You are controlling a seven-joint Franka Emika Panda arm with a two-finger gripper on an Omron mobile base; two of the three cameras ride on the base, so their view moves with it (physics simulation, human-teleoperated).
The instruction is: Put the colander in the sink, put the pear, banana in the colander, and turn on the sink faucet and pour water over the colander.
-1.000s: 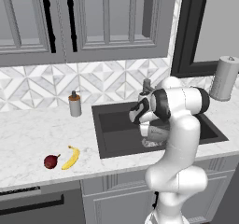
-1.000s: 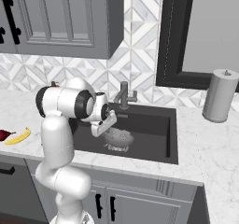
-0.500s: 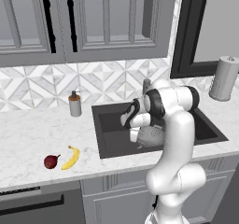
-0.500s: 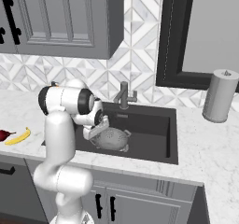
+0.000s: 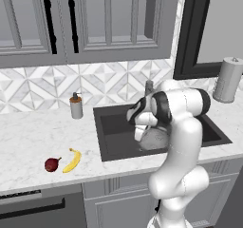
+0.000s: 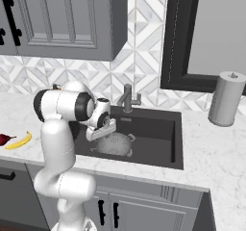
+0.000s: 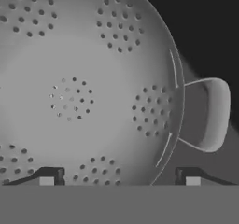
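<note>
Your claw (image 7: 119, 176) hangs low inside the dark sink (image 6: 163, 131), directly above the grey colander (image 7: 79, 87), which sits on the basin floor. In the hand view the two fingertips (image 7: 46, 177) stand wide apart, one over the bowl and the other just past its rim, so the claw is released and grips nothing. One loop handle (image 7: 207, 113) sticks out beside the far fingertip. The pear (image 5: 52, 164) and banana (image 5: 72, 160) lie together on the counter (image 5: 33, 137), well left of the sink.
</note>
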